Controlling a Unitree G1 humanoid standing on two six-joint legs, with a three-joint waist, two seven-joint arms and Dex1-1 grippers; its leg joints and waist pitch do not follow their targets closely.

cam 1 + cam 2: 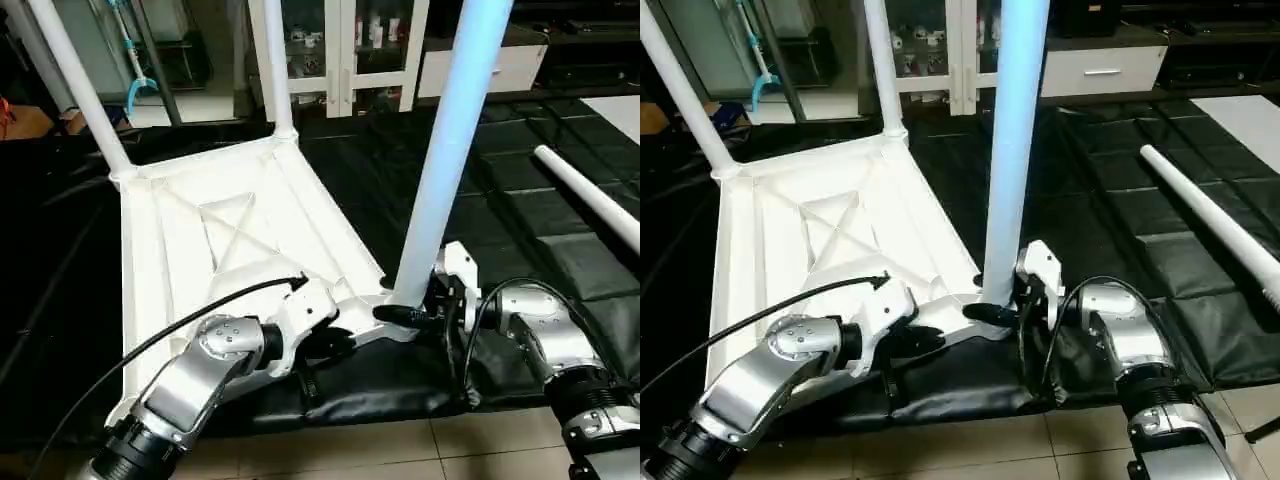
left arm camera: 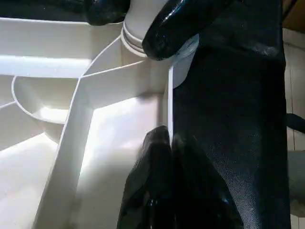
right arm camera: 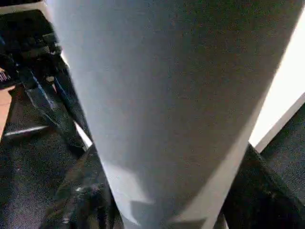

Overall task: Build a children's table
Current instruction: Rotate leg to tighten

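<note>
Here the top (image 1: pixel 200 250) lies upside down on a black mat (image 1: pixel 380 390) spread over a table, its ribbed underside facing up. The top is white plastic, square, with a raised rim, diagonal ribs that cross in an X at the centre, and a round socket at each corner. No brand, label or writing can be read on any part.

Three legs stand upright in sockets. The far-left leg (image 1: pixel 75 85) rises from the top's far-left corner and leans slightly outward. The far-right leg (image 1: pixel 275 65) rises from the far-right corner. The near leg (image 1: pixel 450 150) stands in the near-right corner socket; it is long, white and tapered, wider at the base, and runs out of the upper edge of both eye views. A fourth leg (image 1: pixel 590 195) lies loose on the mat, well apart from the top on the right side.

The right gripper (image 1: pixel 415 315) is at the base of the near leg. Its jaws are closed on that leg just above the socket, one black finger on each side; the right wrist view shows the leg between both fingers.

The left gripper (image 1: pixel 330 345) is at the top's near edge, just beside the near-right socket. Its jaws are narrow and pinch the rim of the top; the left wrist view shows the two fingers (image 2: pixel 157 186) together at the rim, with the mat on the outer side.

A white cabinet (image 1: pixel 340 50) with glass doors stands beyond the mat.
</note>
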